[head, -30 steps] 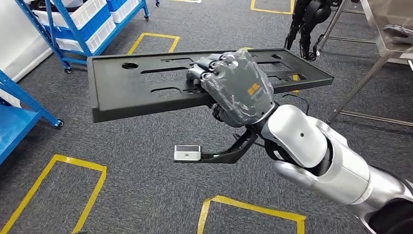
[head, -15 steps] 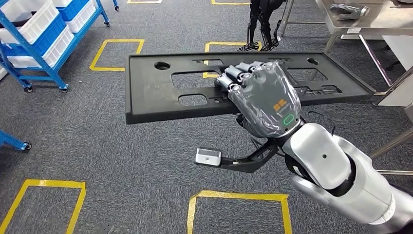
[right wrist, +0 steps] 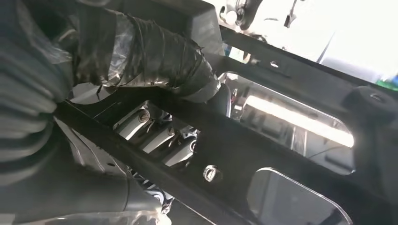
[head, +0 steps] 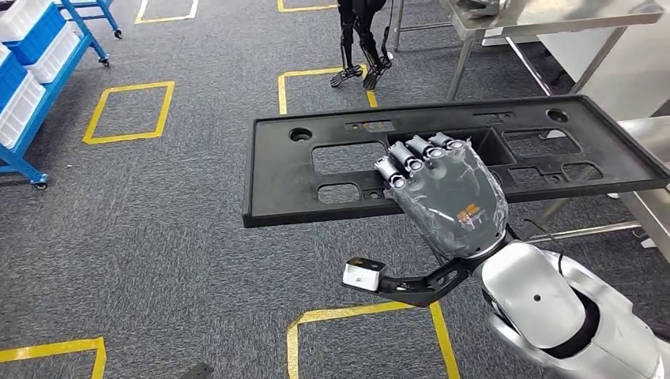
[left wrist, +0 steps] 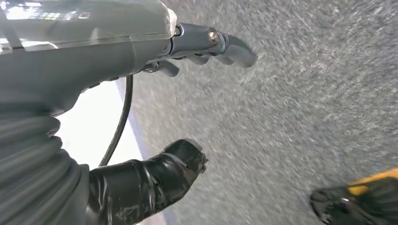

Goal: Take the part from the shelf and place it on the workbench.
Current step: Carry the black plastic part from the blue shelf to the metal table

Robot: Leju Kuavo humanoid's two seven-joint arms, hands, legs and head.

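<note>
The part is a long flat black plastic panel (head: 292, 178) with several rectangular cut-outs and round holes. My right hand (head: 446, 197) grips it near the middle of its near edge and carries it level above the floor. From below, the right wrist view shows the thumb (right wrist: 155, 56) pressed under the panel (right wrist: 300, 154) and the fingers (right wrist: 159, 136) wrapped over it through a cut-out. My left hand (left wrist: 141, 117) hangs over grey carpet, fingers apart, holding nothing. A steel workbench (head: 656, 142) edge shows at the right, just past the panel's end.
Grey carpet carries yellow taped squares (head: 130, 110). A blue wheeled shelf (head: 31, 71) with white bins stands at the far left. Another steel table (head: 553, 16) stands at the back right, with a dark robot's legs (head: 359, 39) next to it.
The whole scene has slid leftward as the camera turned right; the blue shelves have moved out to the left edge and steel tables have come in on the right. My right hand keeps its grip.
</note>
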